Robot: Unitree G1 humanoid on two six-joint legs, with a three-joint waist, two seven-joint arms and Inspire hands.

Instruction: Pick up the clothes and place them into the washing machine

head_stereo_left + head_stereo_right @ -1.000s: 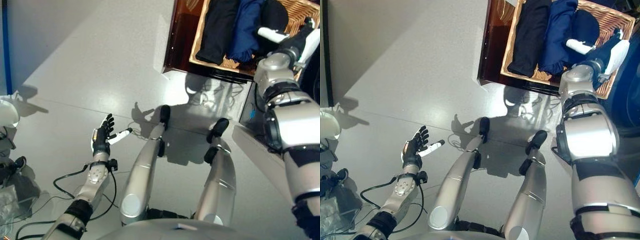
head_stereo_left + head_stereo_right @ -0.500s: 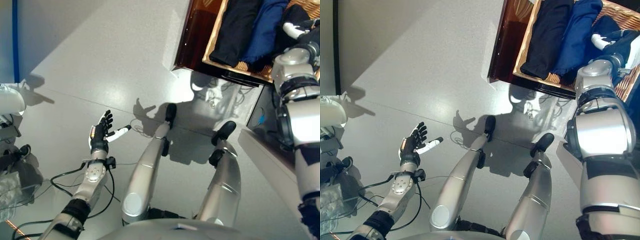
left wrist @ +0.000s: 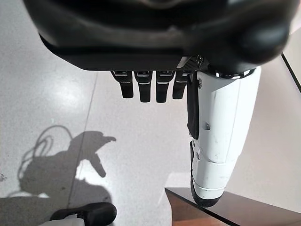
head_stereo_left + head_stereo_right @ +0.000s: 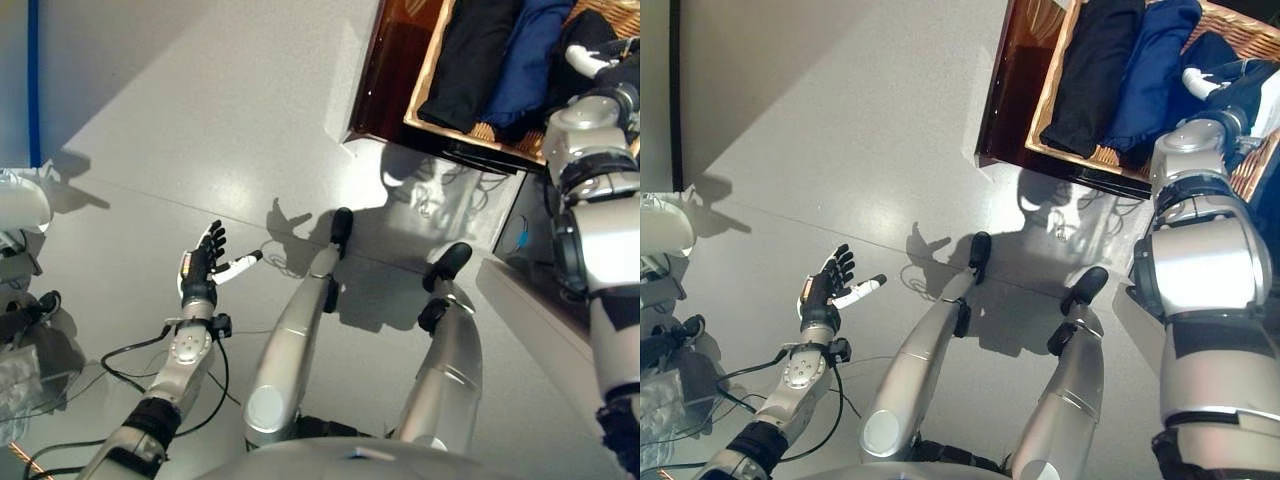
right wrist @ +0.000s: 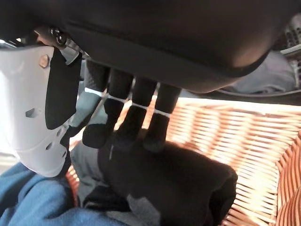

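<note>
A wicker basket at the upper right holds folded clothes: a black garment, a dark blue garment and a further dark piece under my right hand. In the right wrist view that right hand is closed, its fingers on a bunched black cloth, with blue cloth beside the white-covered thumb. My left hand hangs open over the grey floor at the lower left, holding nothing.
The basket stands on a dark brown wooden stand. A dark box-like unit sits low on the right by my right arm. A white rounded object and clutter lie at the far left edge. Grey cloth shows past the basket's weave.
The whole picture shifted between one second ago and half a second ago, so the camera moved. My right hand reached a little deeper into the basket. The left hand holds its pose.
</note>
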